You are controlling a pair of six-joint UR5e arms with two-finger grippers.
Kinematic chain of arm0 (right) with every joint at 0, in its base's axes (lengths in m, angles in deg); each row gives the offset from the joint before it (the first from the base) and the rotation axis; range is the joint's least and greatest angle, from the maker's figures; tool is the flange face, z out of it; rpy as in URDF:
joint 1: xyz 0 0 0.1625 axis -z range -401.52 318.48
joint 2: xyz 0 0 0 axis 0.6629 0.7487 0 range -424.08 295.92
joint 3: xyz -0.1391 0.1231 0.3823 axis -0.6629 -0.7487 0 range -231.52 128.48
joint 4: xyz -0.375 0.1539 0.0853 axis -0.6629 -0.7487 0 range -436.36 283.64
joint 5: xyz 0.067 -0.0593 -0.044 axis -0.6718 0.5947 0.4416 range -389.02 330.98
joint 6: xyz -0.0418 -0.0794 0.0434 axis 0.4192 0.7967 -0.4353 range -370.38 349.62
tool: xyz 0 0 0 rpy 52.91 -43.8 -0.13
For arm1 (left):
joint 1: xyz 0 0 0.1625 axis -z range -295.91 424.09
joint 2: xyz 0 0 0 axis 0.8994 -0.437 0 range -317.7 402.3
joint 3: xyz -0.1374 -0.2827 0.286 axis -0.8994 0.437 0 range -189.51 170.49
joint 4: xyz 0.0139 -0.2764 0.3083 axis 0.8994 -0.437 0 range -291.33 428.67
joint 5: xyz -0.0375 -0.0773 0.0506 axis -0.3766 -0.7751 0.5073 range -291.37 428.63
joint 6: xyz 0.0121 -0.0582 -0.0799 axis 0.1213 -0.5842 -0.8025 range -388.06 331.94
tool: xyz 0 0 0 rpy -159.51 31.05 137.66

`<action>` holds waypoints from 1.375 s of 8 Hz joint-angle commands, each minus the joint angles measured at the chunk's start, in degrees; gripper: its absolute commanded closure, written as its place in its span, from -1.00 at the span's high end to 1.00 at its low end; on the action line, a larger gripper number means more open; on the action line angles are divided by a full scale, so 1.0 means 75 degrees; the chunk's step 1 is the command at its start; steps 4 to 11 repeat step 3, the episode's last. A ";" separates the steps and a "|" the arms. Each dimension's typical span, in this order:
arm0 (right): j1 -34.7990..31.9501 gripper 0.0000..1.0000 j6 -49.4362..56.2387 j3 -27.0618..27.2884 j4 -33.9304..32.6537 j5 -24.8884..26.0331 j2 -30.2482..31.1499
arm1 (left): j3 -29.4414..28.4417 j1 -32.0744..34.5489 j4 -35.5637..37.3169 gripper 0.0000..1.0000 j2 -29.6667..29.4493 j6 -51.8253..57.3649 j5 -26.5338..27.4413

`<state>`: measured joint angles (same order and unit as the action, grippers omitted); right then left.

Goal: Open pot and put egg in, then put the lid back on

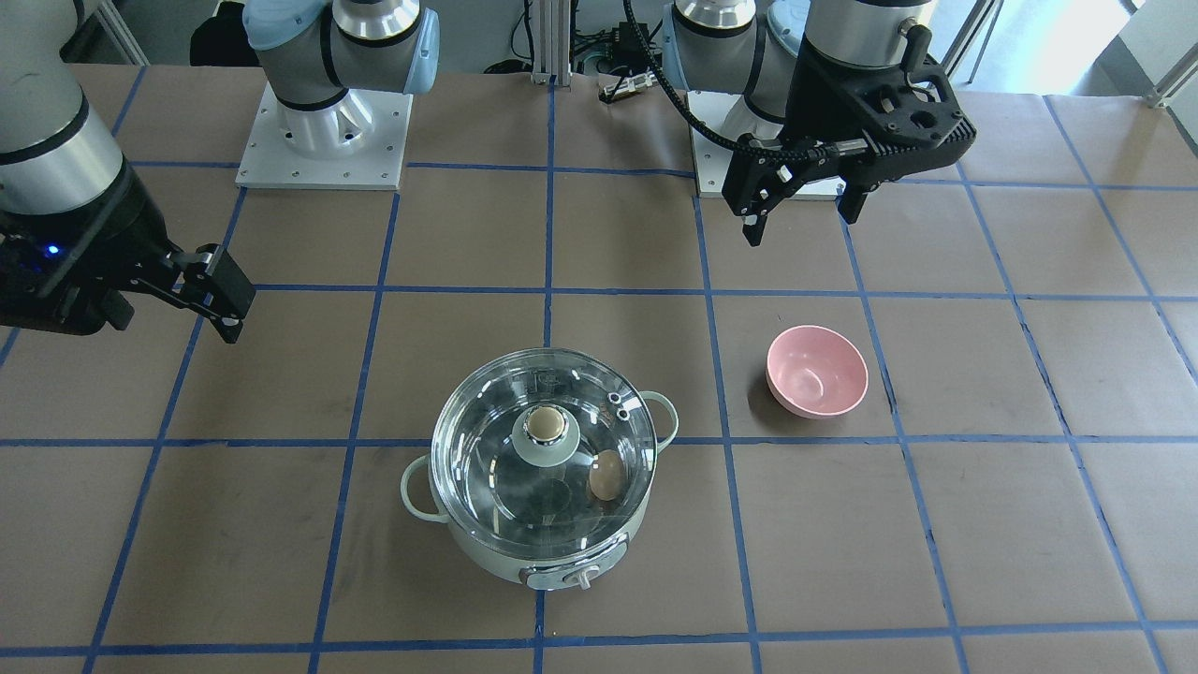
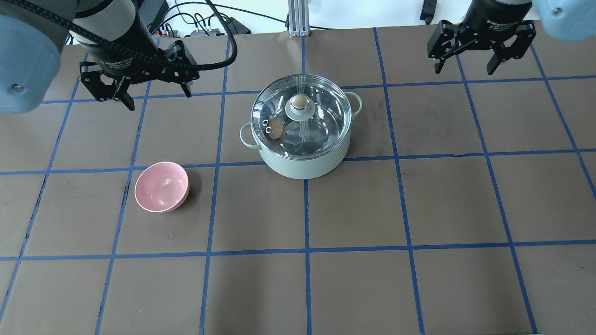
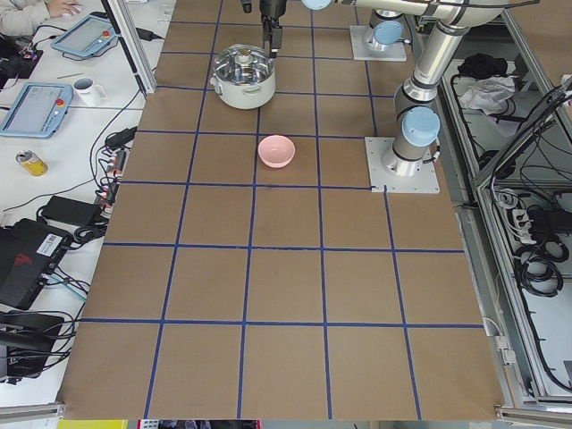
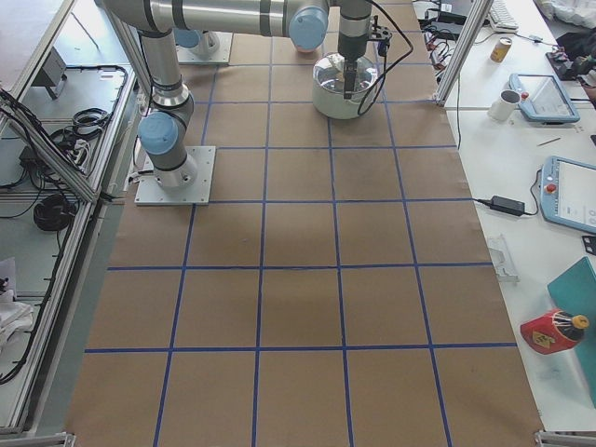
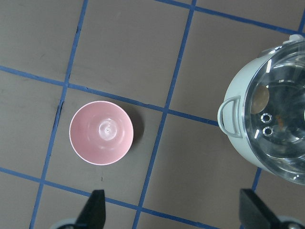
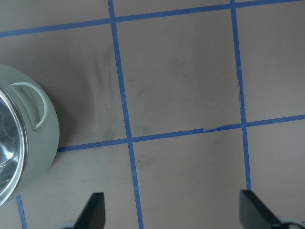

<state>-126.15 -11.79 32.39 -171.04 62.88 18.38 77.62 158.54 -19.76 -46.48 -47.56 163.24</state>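
The mint-green pot [image 2: 302,166] stands at the table's middle, also in the front view [image 1: 487,552]. The glass lid [image 2: 326,128] with its beige knob [image 2: 299,100] sits closed on it. The tan egg [image 2: 276,129] lies inside the pot under the lid, also seen in the front view [image 1: 604,475]. My left gripper [image 2: 158,98] is open and empty, raised behind and left of the pot. My right gripper [image 2: 464,70] is open and empty, raised behind and right of it. The left wrist view shows the pot [image 5: 233,98] and the egg [image 5: 259,98].
An empty pink bowl [image 2: 161,186] sits on the table left of the pot, below my left gripper; it also shows in the left wrist view [image 5: 101,132]. Blue tape lines grid the brown table. The arm bases stand at the back edge.
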 commanded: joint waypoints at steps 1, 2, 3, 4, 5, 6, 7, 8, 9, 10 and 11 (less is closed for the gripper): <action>-0.0001 1.00 0.0000 0.0109 0.0015 0.0004 -0.0002 | 0.0008 -0.0195 -0.0010 1.00 -0.0022 -0.0037 -0.0005; -0.0001 1.00 0.0000 0.0110 0.0003 0.0016 -0.0002 | -0.0016 -0.0207 -0.0010 1.00 -0.0022 -0.0025 0.0006; -0.0001 1.00 0.0000 0.0121 -0.0009 0.0016 -0.0002 | 0.0007 -0.0219 -0.0033 1.00 -0.0022 -0.0037 0.0006; -0.0001 1.00 0.0000 0.0121 -0.0009 0.0016 -0.0002 | 0.0007 -0.0219 -0.0033 1.00 -0.0022 -0.0037 0.0006; -0.0001 1.00 0.0000 0.0121 -0.0009 0.0016 -0.0002 | 0.0007 -0.0219 -0.0033 1.00 -0.0022 -0.0037 0.0006; -0.0001 1.00 0.0000 0.0121 -0.0009 0.0016 -0.0002 | 0.0007 -0.0219 -0.0033 1.00 -0.0022 -0.0037 0.0006; -0.0001 1.00 0.0000 0.0121 -0.0009 0.0016 -0.0002 | 0.0007 -0.0219 -0.0033 1.00 -0.0022 -0.0037 0.0006; -0.0001 1.00 0.0000 0.0121 -0.0009 0.0016 -0.0002 | 0.0007 -0.0219 -0.0033 1.00 -0.0022 -0.0037 0.0006; -0.0001 1.00 0.0000 0.0121 -0.0009 0.0016 -0.0002 | 0.0007 -0.0219 -0.0033 1.00 -0.0022 -0.0037 0.0006; -0.0001 1.00 0.0000 0.0121 -0.0009 0.0016 -0.0002 | 0.0007 -0.0219 -0.0033 1.00 -0.0022 -0.0037 0.0006; -0.0001 1.00 0.0000 0.0121 -0.0009 0.0016 -0.0002 | 0.0007 -0.0219 -0.0033 1.00 -0.0022 -0.0037 0.0006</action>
